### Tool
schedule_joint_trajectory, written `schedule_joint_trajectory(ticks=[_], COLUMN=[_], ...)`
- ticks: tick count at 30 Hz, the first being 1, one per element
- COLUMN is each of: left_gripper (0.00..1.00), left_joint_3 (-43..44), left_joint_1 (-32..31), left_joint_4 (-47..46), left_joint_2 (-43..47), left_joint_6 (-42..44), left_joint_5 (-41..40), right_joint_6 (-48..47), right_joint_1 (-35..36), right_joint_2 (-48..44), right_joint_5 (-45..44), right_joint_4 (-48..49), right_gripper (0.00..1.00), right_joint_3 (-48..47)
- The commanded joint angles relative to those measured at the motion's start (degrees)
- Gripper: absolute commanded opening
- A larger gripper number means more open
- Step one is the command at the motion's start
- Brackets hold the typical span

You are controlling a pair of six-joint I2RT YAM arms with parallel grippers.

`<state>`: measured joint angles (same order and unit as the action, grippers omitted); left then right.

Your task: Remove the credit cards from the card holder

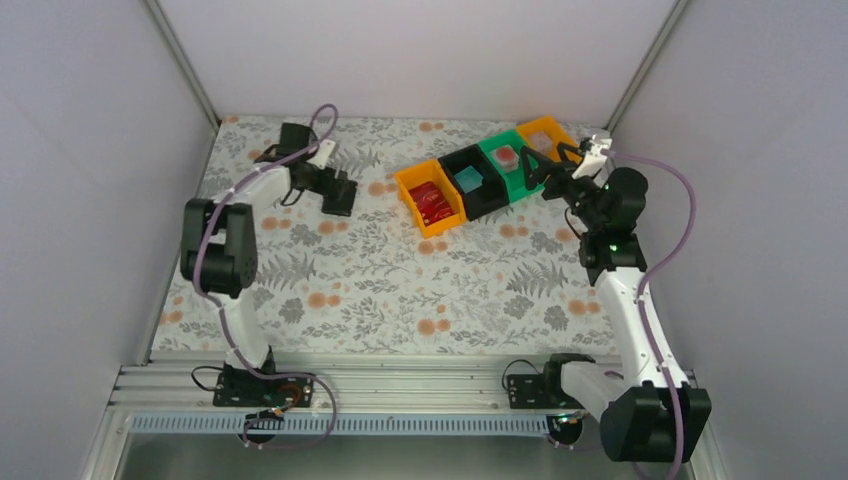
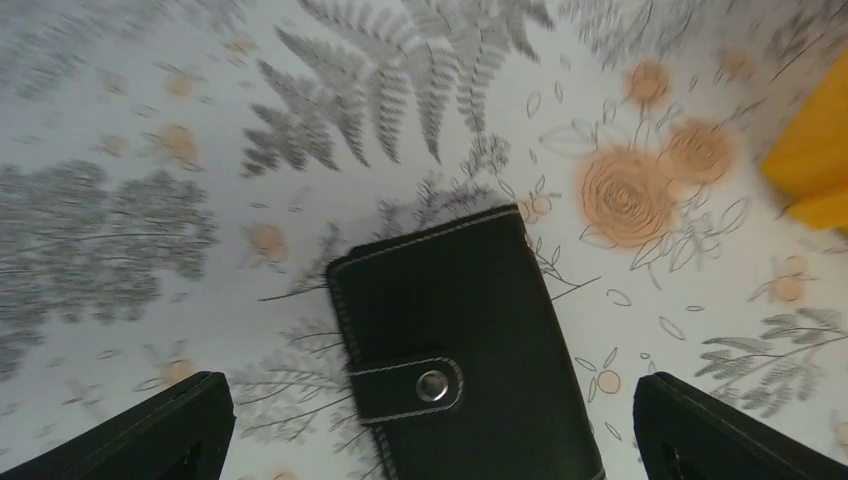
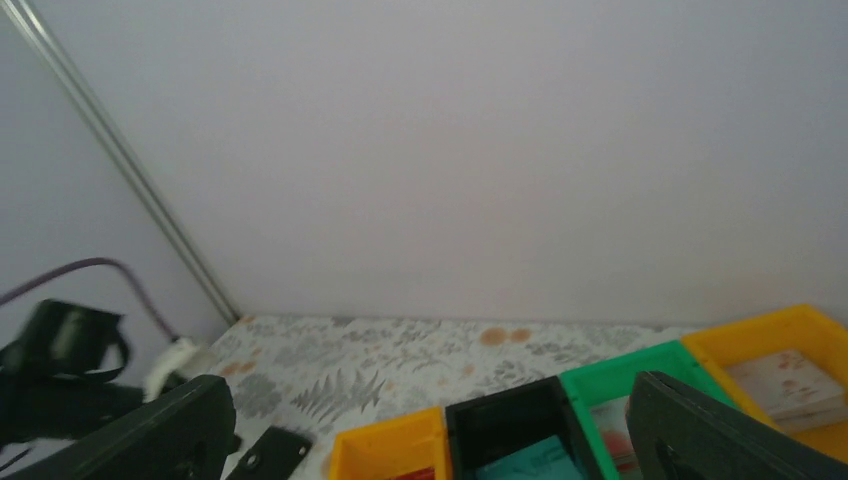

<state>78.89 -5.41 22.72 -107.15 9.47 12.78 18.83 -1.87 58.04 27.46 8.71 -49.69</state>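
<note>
Reach step: your left claw, jaws wide apart, hangs over the small black stitched-leather card holder, snapped shut on floral desk. R claw apart too. Next: pop snap tab.

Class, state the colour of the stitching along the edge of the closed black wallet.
Whitish, on the small black snap-tab wallet; it shows best in the left wrist view.
</note>
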Motion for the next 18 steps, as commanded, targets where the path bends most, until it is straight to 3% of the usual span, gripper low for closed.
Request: schedule_joint_trajectory(ticks=[1,10,18], left_gripper=[1.00,1.00,1.00], left_joint_3=[5.31,4.70,3.25], left_joint_1=[-3.26,-8.16,-8.12], left_joint_4=[5.51,5.71,5.15], left_joint_2=[-5.39,-11.13,-13.59], left_joint_6=[-0.52,-0.05,1.10], left_joint_5=[-7.91,-13.16,-16.90], right_joint_6=[-3.81,-6.01,-6.43], right_joint_1=[3.11,4.43,4.80], right_joint_2=[0.74,3.04,3.64], right_joint_5=[0.07,-0.93,-1.14], right_joint_4=[-4.11,-4.59,-4.10], right_gripper=[0.99,0.99,0.99], right_joint_3=[-2.16,-2.08,-1.53])
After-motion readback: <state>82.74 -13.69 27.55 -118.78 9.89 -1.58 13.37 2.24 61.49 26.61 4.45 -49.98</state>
